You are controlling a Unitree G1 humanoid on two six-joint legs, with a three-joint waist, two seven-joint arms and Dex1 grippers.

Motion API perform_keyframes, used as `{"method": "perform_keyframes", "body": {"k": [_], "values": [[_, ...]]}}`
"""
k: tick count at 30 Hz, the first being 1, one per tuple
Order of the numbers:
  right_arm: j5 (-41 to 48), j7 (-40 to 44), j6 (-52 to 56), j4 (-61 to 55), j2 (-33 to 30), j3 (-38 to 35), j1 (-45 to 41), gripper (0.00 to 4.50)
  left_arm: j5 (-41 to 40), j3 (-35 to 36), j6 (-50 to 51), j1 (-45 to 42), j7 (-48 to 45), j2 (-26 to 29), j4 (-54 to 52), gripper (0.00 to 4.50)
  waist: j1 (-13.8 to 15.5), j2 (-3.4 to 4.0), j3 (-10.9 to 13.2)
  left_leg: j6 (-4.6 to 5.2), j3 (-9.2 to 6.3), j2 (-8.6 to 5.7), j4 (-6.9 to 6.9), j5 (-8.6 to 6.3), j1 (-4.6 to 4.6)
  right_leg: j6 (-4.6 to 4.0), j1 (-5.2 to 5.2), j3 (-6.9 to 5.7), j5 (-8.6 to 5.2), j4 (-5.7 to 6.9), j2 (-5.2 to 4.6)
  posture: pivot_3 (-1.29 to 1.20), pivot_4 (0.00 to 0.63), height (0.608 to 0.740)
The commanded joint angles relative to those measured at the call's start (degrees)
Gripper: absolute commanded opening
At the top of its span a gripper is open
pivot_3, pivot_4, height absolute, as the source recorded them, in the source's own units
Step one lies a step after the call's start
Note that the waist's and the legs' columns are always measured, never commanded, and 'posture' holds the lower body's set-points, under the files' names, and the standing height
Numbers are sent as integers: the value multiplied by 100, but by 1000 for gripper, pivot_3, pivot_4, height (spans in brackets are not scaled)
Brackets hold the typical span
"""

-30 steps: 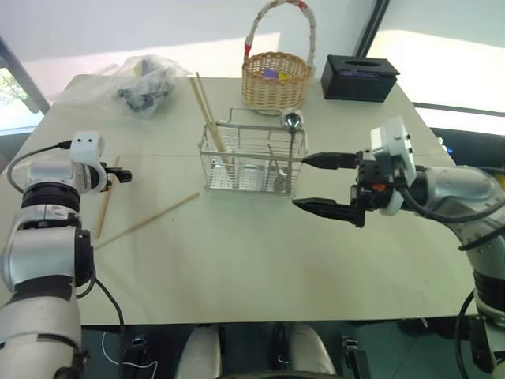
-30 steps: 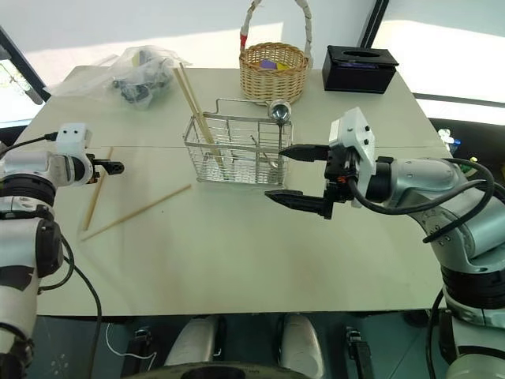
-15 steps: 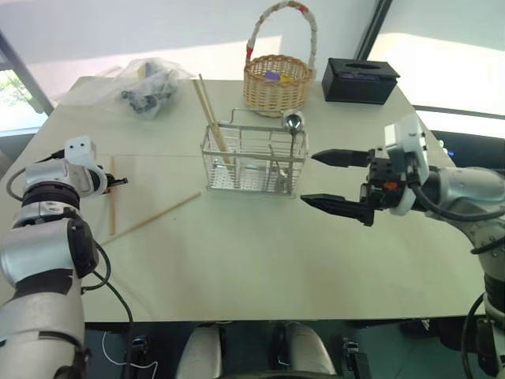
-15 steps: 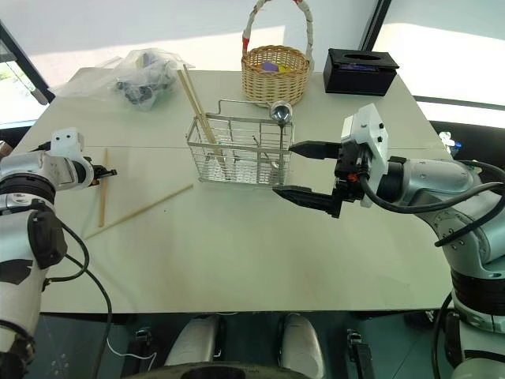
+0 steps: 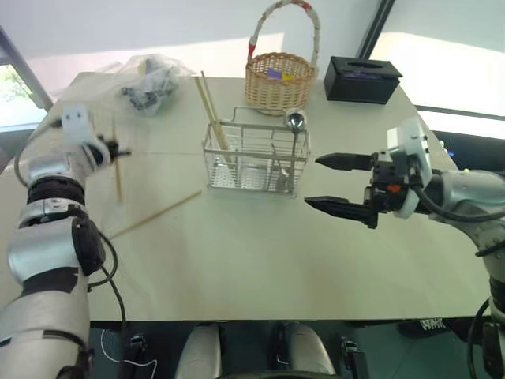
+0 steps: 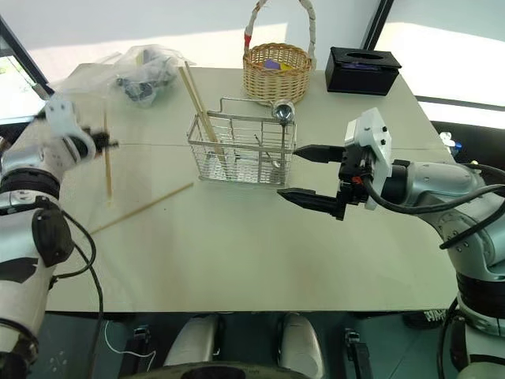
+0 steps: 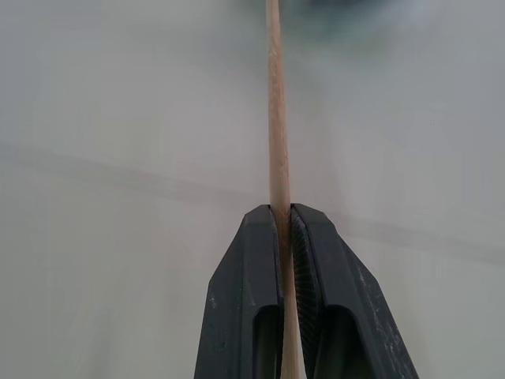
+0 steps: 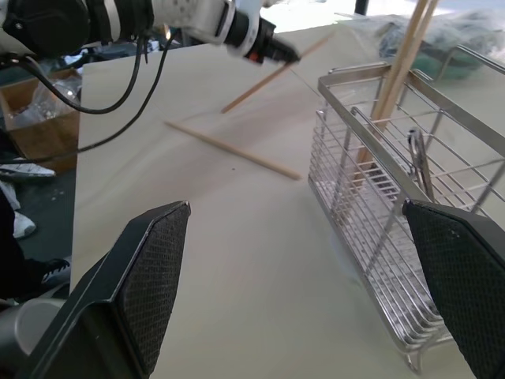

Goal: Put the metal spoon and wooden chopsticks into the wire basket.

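Table [image 5: 260, 260] holds everything. At four o'clock, the right gripper [image 5: 341, 184] hangs with fingers spread wide, empty, just beside the wire basket [image 5: 254, 162]. At nine o'clock one chopstick [image 5: 155, 215] lies flat; the left gripper [image 5: 116, 149] pinches another chopstick [image 5: 117, 174] above the table. Two chopsticks [image 5: 210, 113] and the spoon [image 5: 293, 125] stand inside the wire basket at twelve o'clock.

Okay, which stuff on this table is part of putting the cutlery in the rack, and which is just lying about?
Part of the job:
wire basket
metal spoon, already in it
two chopsticks standing in it
chopstick gripped by the left claw
chopstick on the table

Lying about:
wicker basket
black tissue box
plastic bag
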Motion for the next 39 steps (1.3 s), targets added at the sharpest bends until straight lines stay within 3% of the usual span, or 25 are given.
{"method": "perform_keyframes", "body": {"k": [1, 5, 9, 17, 33, 36, 39], "values": [[328, -237, 125, -314, 8, -299, 37, 4500, -719, 434, -452, -669, -348, -110, -1322, 21, -6, 1, 1, -2, 2, -1, -1, 1, -4, 4, 1, 0, 7, -2, 0, 0, 150, 712], [464, -396, 174, -473, 8, -349, 180, 4500, -1337, 700, -303, -973, -503, -413, -2118, 21, -19, 24, -8, -7, 15, -4, -3, 4, 2, 9, 12, 1, 9, -15, -4, 0, 150, 712], [523, -618, 150, -581, 25, -414, 301, 4500, -2132, 588, 473, -1000, -641, -1232, -3100, 21, 31, 21, 0, 3, 9, -2, -3, -1, 16, 10, 23, -5, 8, -12, -4, 0, 150, 712], [642, -983, 98, -737, 95, -547, 512, 4500, -1997, -102, 762, -172, -840, -1699, -3738, 21, -39, 41, 4, 4, 2, 4, 26, -1, 20, 9, 25, -5, 8, -8, 3, 0, 150, 712], [1287, -1634, 152, -599, 250, -819, 357, 4500, -1293, -811, -389, 1034, -945, -2273, -4043, 21, 0, 45, 3, 20, -6, 1, 65, -10, -9, 8, 25, -5, 8, -12, 3, 0, 150, 712], [1409, -1723, 169, -486, 235, -860, 251, 4500, -1397, -767, -318, 1183, -925, -2336, -4221, 1061, -6, 46, 3, 20, -6, 2, 65, -11, -10, 8, 24, -5, 8, -12, 4, 0, 150, 712], [1454, -1765, 184, -392, 203, -853, 187, 4500, -1522, -734, -151, 1254, -908, -2352, -4472, 2421, -2, 46, 3, 21, -6, 2, 65, -11, -10, 8, 24, -5, 8, -12, 4, 0, 150, 712]]}}
